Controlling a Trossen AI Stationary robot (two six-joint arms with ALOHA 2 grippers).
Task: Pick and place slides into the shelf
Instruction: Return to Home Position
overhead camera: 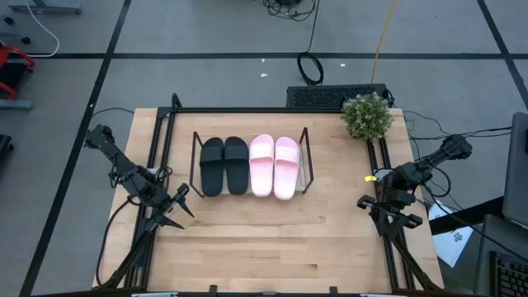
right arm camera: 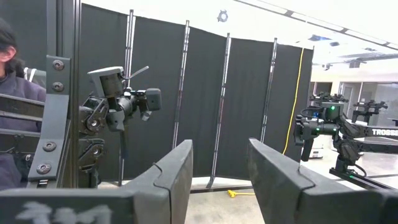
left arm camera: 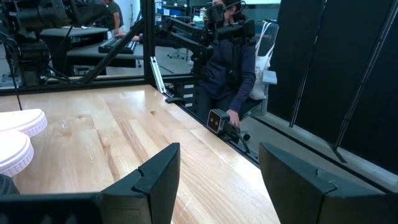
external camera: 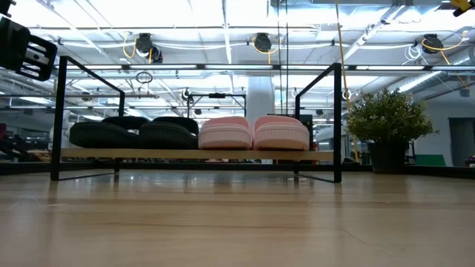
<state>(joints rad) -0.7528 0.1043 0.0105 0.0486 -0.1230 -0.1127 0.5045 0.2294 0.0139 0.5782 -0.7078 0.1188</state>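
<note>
We are seeing the black slides [overhead camera: 223, 166] and the pink slides [overhead camera: 275, 166] sitting side by side on the shelf [external camera: 185, 154] (black at its left end, pink at its right). The left gripper [overhead camera: 176, 208] is hovering by the table's [overhead camera: 272, 239] left edge, the right gripper [overhead camera: 381, 208] by its right edge, both partly open and holding nothing.

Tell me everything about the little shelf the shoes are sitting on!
The shelf is a low rack: a pale wooden board between thin black wire-frame ends. It stands level on the wooden table, toward the back. On its board sit two black slides on the left and two pink slides on the right, side by side.
</note>
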